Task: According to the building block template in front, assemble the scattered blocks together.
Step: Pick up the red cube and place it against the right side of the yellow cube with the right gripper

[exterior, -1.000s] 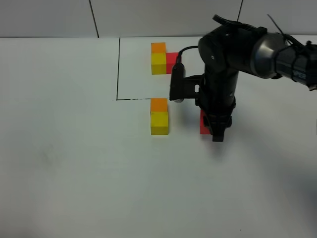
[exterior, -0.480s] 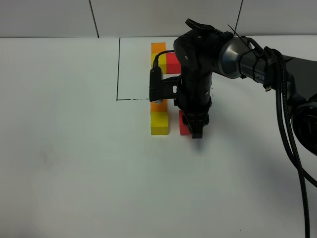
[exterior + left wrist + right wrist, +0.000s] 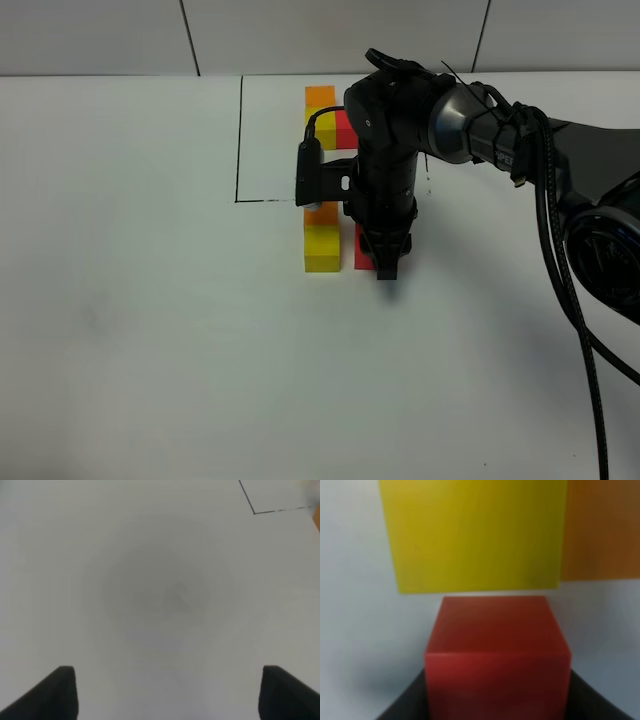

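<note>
I have the red cube [image 3: 497, 655] clamped in the right gripper [image 3: 385, 262], low on the worktop [image 3: 150, 330] and just beside the yellow cube [image 3: 322, 248], because the building block template [image 3: 330, 115] up in the black outline [image 3: 240, 140] shows red sitting against yellow's side, with orange behind yellow. The orange cube [image 3: 320, 214] already sits flush against the yellow one, so red is the last piece. In the right wrist view a thin pale strip shows between red and yellow, so I judge they are not quite touching, though the blur makes that uncertain. The red cube is plain, matte and square-edged. My left gripper [image 3: 165, 692] hangs with its jaws apart over bare worktop, holding nothing.
</note>
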{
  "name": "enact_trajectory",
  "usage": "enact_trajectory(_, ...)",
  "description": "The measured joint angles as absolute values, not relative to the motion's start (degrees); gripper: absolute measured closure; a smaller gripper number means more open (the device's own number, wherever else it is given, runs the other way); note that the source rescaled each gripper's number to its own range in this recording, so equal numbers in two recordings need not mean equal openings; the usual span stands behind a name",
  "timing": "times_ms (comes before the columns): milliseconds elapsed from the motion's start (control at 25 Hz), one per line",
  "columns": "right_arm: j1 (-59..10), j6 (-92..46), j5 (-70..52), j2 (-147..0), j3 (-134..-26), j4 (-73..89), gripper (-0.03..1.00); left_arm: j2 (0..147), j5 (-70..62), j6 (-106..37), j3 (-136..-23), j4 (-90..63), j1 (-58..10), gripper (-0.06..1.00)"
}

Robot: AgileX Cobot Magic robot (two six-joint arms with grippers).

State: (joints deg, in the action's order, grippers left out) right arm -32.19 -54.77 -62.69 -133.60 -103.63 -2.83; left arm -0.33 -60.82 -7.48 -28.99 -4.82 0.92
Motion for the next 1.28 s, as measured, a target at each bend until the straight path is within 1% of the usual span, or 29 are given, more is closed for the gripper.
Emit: enact_trajectory(1280,-32.64,-55.91,-61.13,-133.79,-103.76,2.21,0.96,-0.33,-60.82,-7.48,-28.99,-4.82,0.92,0.23)
